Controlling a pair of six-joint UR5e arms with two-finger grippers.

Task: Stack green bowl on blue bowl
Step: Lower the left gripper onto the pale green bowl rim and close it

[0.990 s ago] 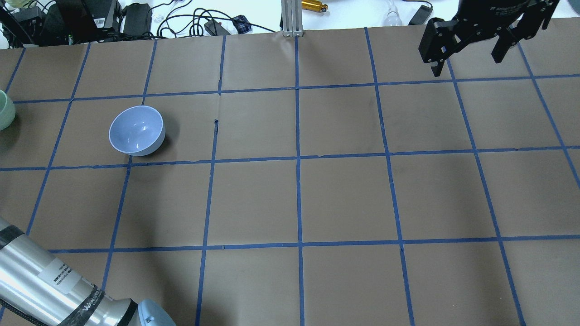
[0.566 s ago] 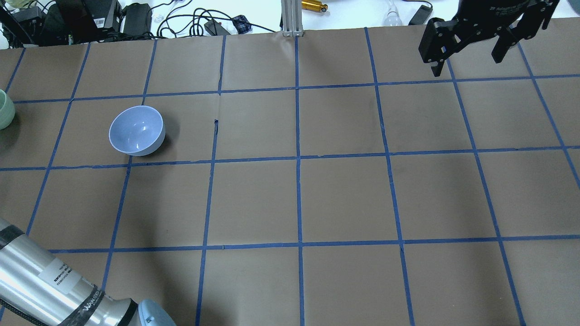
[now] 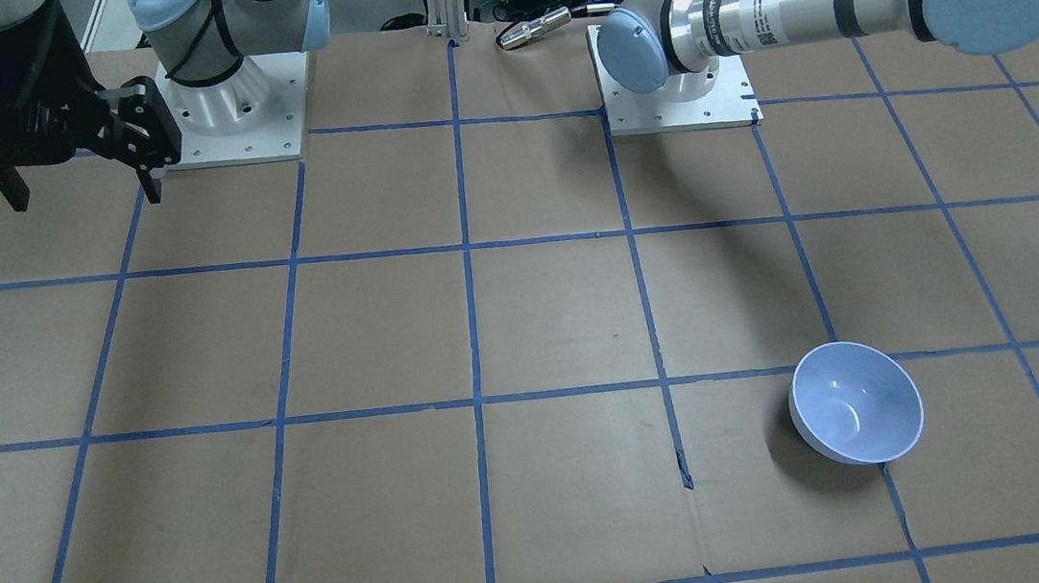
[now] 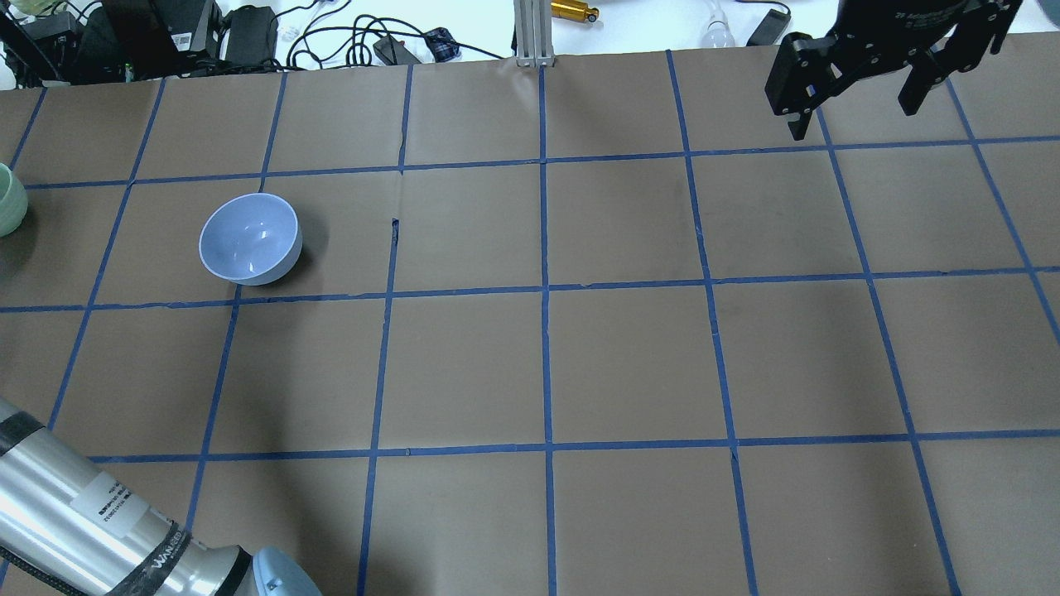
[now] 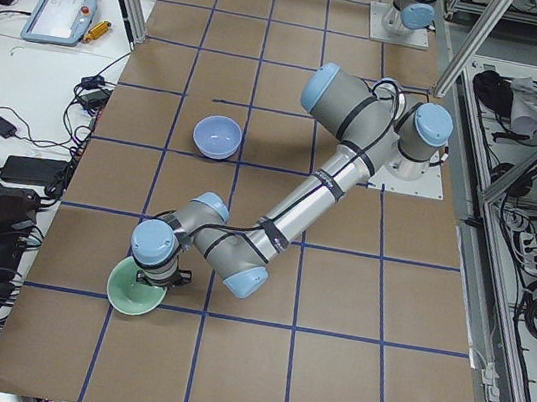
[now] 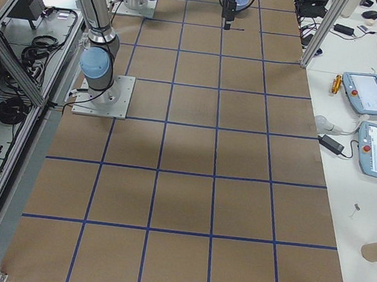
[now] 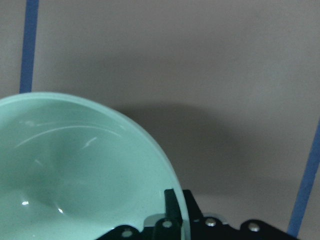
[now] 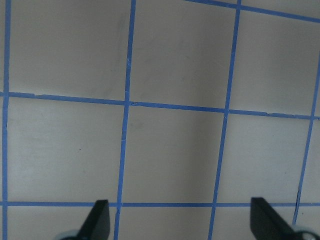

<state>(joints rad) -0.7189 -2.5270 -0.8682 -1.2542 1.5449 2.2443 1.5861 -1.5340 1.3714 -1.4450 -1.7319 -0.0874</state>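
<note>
The green bowl (image 7: 75,170) fills the lower left of the left wrist view. It also shows at the far left edge of the overhead view (image 4: 10,211) and under the near arm's wrist in the exterior left view (image 5: 137,291). My left gripper (image 7: 181,202) is shut on its rim, one finger inside and one outside. The blue bowl (image 4: 248,238) stands upright and empty on the brown table, well apart from the green one, and shows in the front view (image 3: 856,401) too. My right gripper (image 4: 853,116) is open and empty, high at the far right of the table.
Cables and power bricks (image 4: 248,33) and an aluminium post (image 4: 534,33) line the table's far edge. My left arm's silver tube (image 4: 83,513) crosses the near left corner. Both arm bases (image 3: 229,100) stand at the robot's side.
</note>
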